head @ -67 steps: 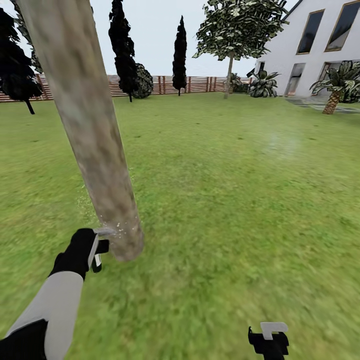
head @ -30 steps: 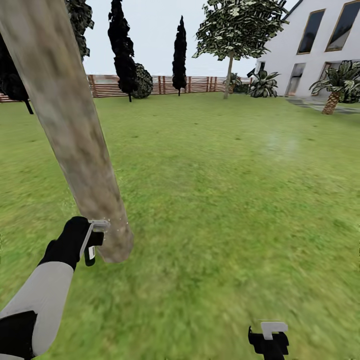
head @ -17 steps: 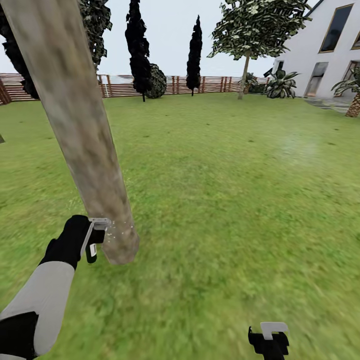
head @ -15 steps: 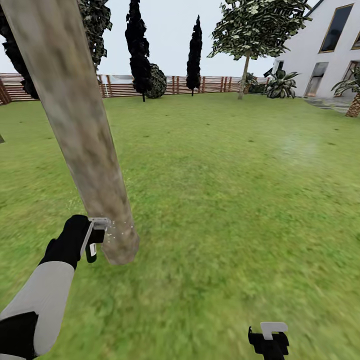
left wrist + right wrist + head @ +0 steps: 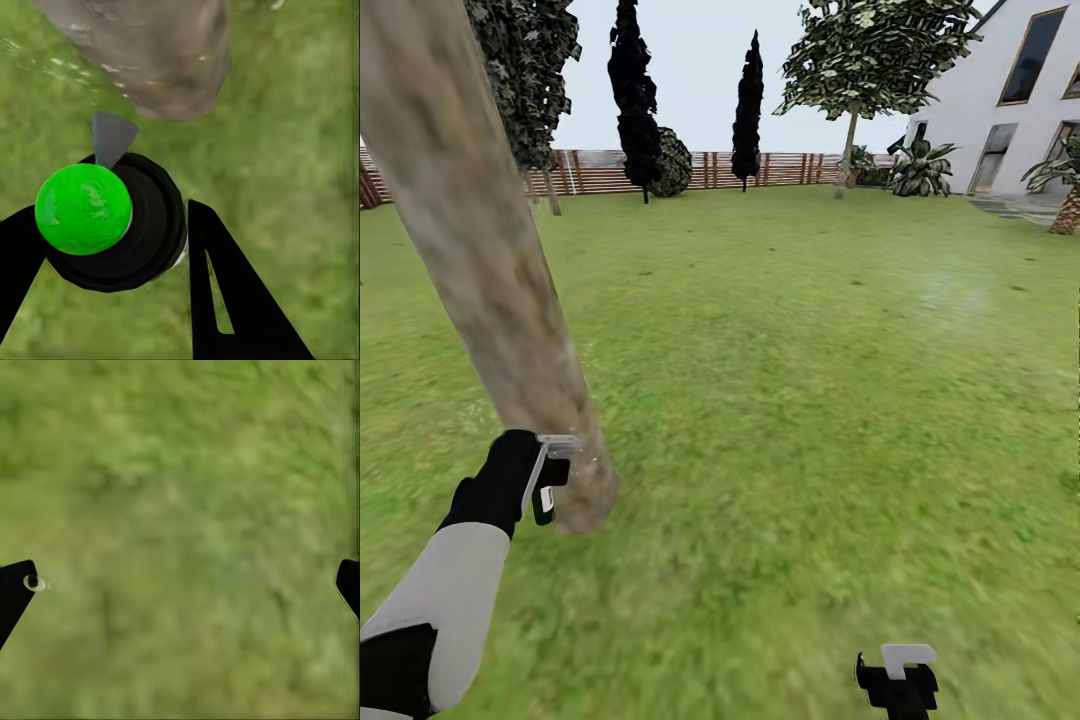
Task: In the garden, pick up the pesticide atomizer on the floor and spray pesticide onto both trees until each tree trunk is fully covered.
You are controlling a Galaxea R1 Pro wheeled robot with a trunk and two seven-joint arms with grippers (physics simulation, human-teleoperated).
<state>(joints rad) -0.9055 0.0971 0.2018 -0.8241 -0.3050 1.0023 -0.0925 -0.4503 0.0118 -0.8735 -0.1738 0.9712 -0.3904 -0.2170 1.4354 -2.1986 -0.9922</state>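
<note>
The left gripper [image 5: 540,480] is clamped on the sprayer [image 5: 112,221], a black bottle with a green cap and a grey nozzle. In the head view the sprayer sits at about eight o'clock, its nozzle aimed at the foot of the tree trunk [image 5: 490,270] and just beside the bark. The trunk leans up toward eleven o'clock. A few fine white specks show low on the bark near the nozzle; higher up the trunk looks bare.

The right gripper [image 5: 897,680] hangs at five o'clock over the lawn [image 5: 810,380], its fingers wide apart and holding nothing.

The step in hand looks like coating this first trunk. To do it well, keep the nozzle square to the bark and near it without touching, then sweep slowly up the trunk rather than dwelling at the base. The far side needs covering too, so the base should circle the trunk. A second tree [image 5: 865,50] stands far off at one o'clock, near the fence [image 5: 690,170], and likely comes next.
</note>
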